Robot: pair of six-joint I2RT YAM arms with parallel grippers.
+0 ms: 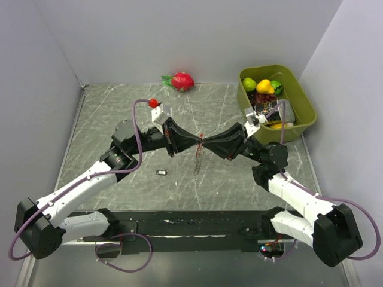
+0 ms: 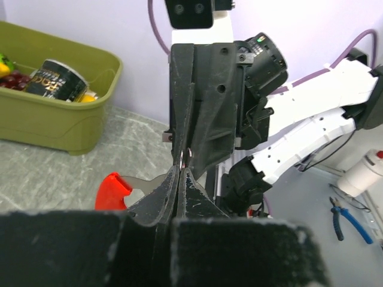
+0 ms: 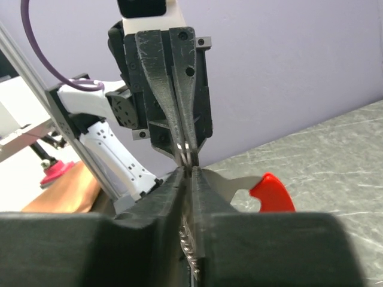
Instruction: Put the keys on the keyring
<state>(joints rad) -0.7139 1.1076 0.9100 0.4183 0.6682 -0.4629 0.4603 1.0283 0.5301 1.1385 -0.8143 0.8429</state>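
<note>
My left gripper (image 1: 197, 142) and right gripper (image 1: 206, 142) meet tip to tip above the middle of the table. Both are shut on the keyring (image 1: 199, 158), whose silvery chain hangs down below the tips. In the left wrist view the shut fingertips (image 2: 181, 173) pinch it, and its red crescent (image 2: 112, 191) with a flat silvery arm sticks out to the left. In the right wrist view the chain (image 3: 190, 251) runs between the shut fingers (image 3: 179, 185) and the red crescent (image 3: 272, 194) shows on the right. A tiny dark key (image 1: 161, 173) lies on the table, left of the chain.
An olive-green bin (image 1: 305, 104) with fruit and a can stands at the back right; it also shows in the left wrist view (image 2: 54, 125). A red dragon fruit (image 1: 181, 81) lies by the back wall. Walls close in the left, back and right sides.
</note>
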